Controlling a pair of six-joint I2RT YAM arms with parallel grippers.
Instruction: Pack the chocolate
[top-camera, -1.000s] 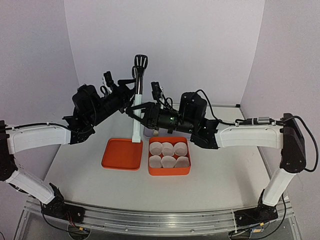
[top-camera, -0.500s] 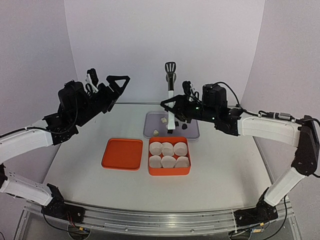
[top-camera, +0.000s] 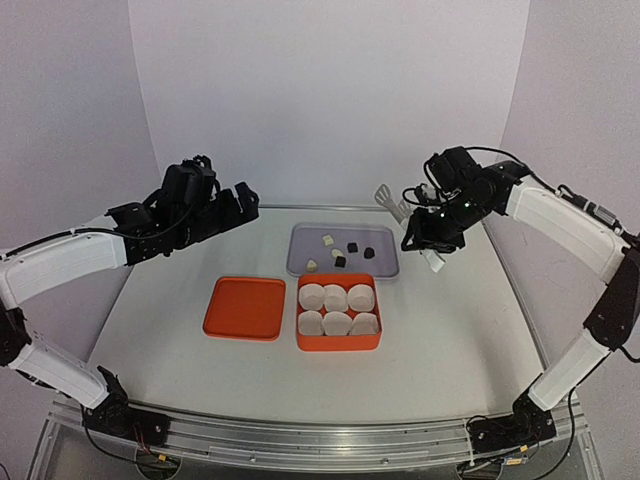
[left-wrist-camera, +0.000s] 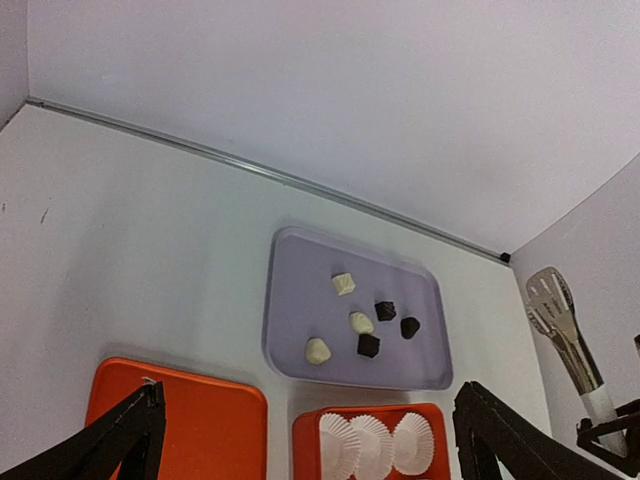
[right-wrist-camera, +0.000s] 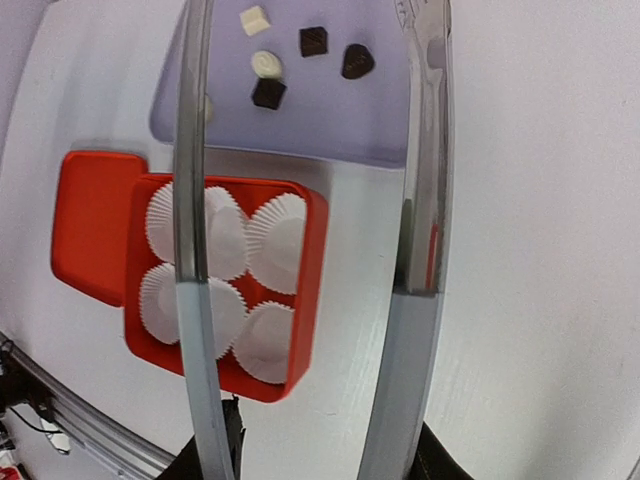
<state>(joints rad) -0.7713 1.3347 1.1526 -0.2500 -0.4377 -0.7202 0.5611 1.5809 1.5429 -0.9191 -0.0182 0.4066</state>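
A: Table and walls, how are they seen?
B: The table is seen white and flat. It is closed in by pale walls at the back and sides.
A: Where is the chocolate found?
B: Six little lumps, dark and cream, are spread on the purple tray at the back. Just in front, an orange box is filled with paper cups. An orange lid is laid beside it, on the left.
A: How are the hands kept?
B: The left gripper is held wide open and empty, above the table. Metal tongs are squeezed in the right gripper, by the tray's right end. From the right wrist, box and tray are partly hidden by the tong arms.
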